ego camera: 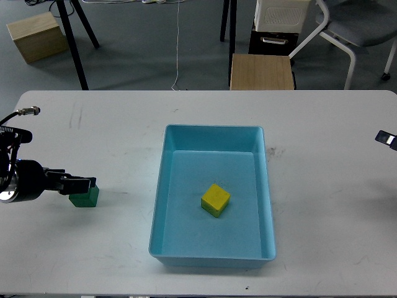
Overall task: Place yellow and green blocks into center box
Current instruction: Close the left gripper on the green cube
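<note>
— Two blocks: where are they?
— Yellow block (215,199) lies inside the blue tray (160,205). Green block (85,197) sits left, left gripper (84,184) at it; grip unclear.
— Next?
— Probably lift it into the tray. Right gripper (386,138) barely shows.

We look from our head, forward and steeply down onto the white rectangular table (124,124), fairly close; floor shows beyond its far edge, and no second view overlaps, apparently.

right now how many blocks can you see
2. The yellow block lies inside the blue tray. The green block sits on the table left of the tray, at the left end effector. None seem hidden.
</note>
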Action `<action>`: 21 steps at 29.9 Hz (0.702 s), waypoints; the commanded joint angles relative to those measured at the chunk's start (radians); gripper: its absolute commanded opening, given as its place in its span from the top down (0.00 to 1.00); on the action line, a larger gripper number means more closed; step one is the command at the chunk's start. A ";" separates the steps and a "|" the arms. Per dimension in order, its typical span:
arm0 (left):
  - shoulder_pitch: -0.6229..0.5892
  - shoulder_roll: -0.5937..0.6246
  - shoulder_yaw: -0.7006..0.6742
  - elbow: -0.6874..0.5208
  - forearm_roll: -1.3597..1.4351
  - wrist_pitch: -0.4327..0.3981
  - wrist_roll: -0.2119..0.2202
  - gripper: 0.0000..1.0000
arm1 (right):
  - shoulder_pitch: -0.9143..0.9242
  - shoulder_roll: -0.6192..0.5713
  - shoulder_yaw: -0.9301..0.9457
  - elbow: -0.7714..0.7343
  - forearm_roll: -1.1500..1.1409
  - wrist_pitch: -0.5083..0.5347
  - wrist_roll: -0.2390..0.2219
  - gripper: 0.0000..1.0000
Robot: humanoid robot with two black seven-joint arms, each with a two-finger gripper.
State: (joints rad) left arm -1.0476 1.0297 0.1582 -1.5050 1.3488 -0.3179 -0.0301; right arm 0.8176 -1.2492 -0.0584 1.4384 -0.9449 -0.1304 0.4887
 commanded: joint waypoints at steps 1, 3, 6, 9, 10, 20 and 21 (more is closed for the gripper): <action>0.003 -0.017 0.009 0.017 0.001 0.002 0.001 0.01 | 0.000 0.002 0.003 0.000 0.000 0.000 0.000 0.01; 0.004 -0.033 0.014 0.028 0.001 0.000 0.001 0.01 | 0.000 0.002 0.003 0.000 0.000 0.000 0.000 0.01; 0.004 -0.037 0.020 0.029 0.001 0.000 0.001 0.01 | 0.002 0.001 0.005 0.000 0.000 0.000 0.000 0.01; 0.004 -0.042 0.038 0.040 0.001 0.000 0.003 0.01 | 0.000 -0.001 0.005 -0.001 0.000 0.000 0.000 0.01; 0.003 -0.045 0.041 0.052 0.001 0.000 0.003 0.01 | 0.000 -0.001 0.005 -0.001 0.000 0.000 0.000 0.01; 0.004 -0.143 0.066 0.132 0.001 0.000 0.001 0.01 | 0.002 -0.004 0.006 -0.001 0.000 0.000 0.000 0.01; 0.004 -0.145 0.066 0.135 0.001 0.000 0.001 0.01 | 0.002 -0.004 0.008 -0.003 -0.002 0.000 0.000 0.01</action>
State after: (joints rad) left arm -1.0431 0.8987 0.2214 -1.3832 1.3499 -0.3176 -0.0286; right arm 0.8189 -1.2516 -0.0522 1.4379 -0.9449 -0.1304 0.4887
